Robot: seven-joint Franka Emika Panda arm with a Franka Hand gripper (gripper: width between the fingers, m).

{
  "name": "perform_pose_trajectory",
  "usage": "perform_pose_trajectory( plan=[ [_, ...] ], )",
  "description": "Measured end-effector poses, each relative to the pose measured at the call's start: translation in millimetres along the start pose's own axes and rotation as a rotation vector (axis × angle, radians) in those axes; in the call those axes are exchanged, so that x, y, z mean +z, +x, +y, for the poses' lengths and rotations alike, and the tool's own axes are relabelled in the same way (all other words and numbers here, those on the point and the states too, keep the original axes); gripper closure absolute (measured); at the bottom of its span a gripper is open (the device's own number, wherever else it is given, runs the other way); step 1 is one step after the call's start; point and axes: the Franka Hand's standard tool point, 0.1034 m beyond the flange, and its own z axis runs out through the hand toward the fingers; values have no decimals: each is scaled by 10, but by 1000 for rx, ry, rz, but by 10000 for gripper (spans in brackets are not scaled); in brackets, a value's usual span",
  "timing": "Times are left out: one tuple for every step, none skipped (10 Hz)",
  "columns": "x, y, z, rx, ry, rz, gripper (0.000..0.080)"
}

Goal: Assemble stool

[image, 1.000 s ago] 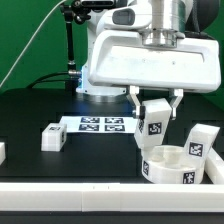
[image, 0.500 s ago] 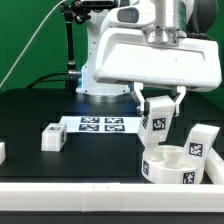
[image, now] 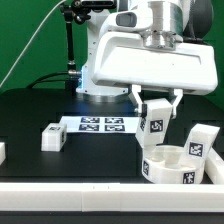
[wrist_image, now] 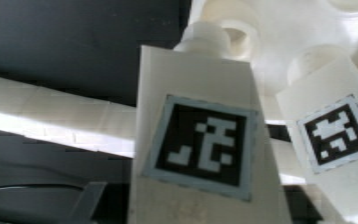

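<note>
Stool leg (image: 153, 122), white, blocky, tagged in black and white: the jaws are clamping it by its upper end, about half open, with the leg filling the gap between them. Its long axis is running roughly upright with a slight lean, the free lower end pointing down at a slant away from the jaws. Round seat (image: 172, 166), a rimmed white disc with tags on its wall: it is lying on the black worktop (image: 30, 120) directly beneath the jaws. The held leg's lower end is hanging just at the seat's rim; the views are not showing whether the two are touching or just apart. Second leg (image: 201, 140): it is standing below and to one side of the jaws, toward the exterior view's right, set into the seat. Third leg (image: 52, 137): it is lying well apart from the jaws, toward the exterior view's left. Marker board (image: 100, 124): it is lying flat between that leg and the jaws. The coming move is probably depending on a short vertical descent, keeping the leg's axis upright over the seat.
</note>
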Motion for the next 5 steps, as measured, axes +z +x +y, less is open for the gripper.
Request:
perform_pose_trajectory(
  plan=[
    [1, 28, -15, -10, 4, -7, 473],
    [2, 51, -20, -10, 6, -11, 473],
    [2, 53, -33, -11, 7, -11, 473],
    [9, 43, -39, -12, 8, -13, 473],
    [25, 27, -34, -13, 7, -15, 473]
  ],
)
